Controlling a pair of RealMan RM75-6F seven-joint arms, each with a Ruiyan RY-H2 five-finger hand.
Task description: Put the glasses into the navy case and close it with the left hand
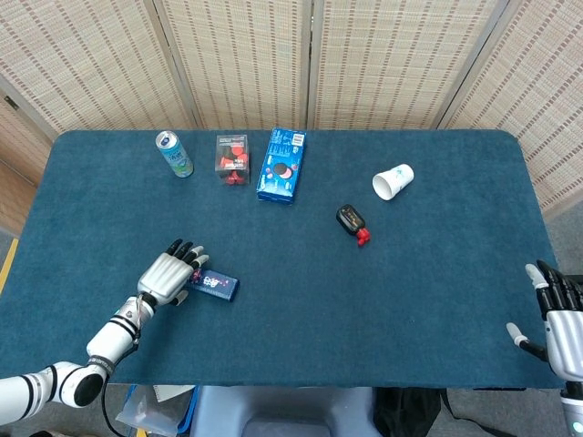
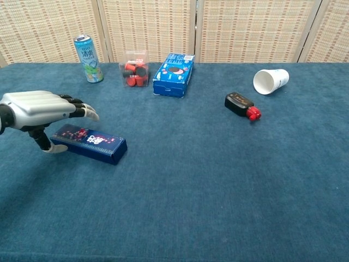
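The navy case (image 1: pixel 215 286) lies shut and flat on the blue table, at the front left; its printed lid (image 2: pixel 90 143) faces up. No glasses show in either view. My left hand (image 1: pixel 168 273) hovers just left of the case with its fingers spread and nothing in it. In the chest view the left hand (image 2: pixel 38 109) is beside the case's left end, thumb pointing down at the cloth. My right hand (image 1: pixel 557 319) is open at the table's front right edge, far from the case, and shows only in the head view.
Along the back stand a drink can (image 1: pixel 173 153), a clear box of red pieces (image 1: pixel 233 159) and a blue carton (image 1: pixel 281 165). A paper cup (image 1: pixel 393 181) lies on its side at the right. A black and red object (image 1: pixel 352 222) lies near the middle.
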